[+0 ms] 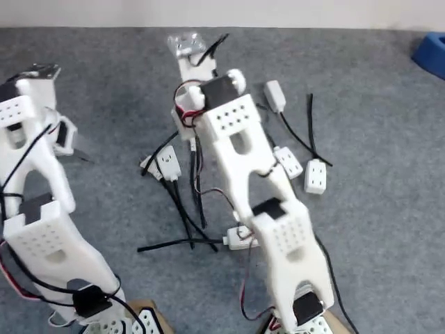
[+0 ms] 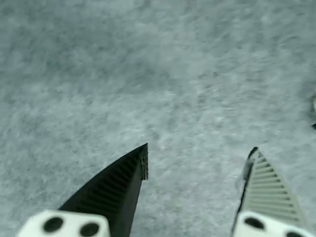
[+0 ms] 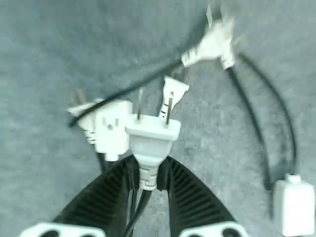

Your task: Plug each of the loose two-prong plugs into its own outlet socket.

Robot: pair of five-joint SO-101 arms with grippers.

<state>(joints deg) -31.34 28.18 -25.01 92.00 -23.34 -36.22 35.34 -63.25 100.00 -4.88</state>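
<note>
My right gripper (image 3: 149, 167) is shut on a white two-prong plug (image 3: 150, 137), prongs pointing away from me and its black cord running back between the fingers. Just beyond it lies a white outlet socket (image 3: 112, 127) with a second plug (image 3: 80, 111) beside it. Farther off sits another plug (image 3: 215, 41) on a black cord. In the high view the right arm (image 1: 233, 125) stretches over the cluster of sockets (image 1: 169, 162) (image 1: 287, 161) (image 1: 316, 176). My left gripper (image 2: 199, 153) hangs open over bare grey carpet, at the table's left (image 1: 64, 136).
A white block (image 3: 295, 205) lies on the carpet, and a similar one (image 1: 274, 95) sits at the back. Black cords (image 1: 184, 209) cross the middle, with one more socket (image 1: 240, 239) by the right arm's elbow. A blue object (image 1: 431, 54) sits at the far right corner.
</note>
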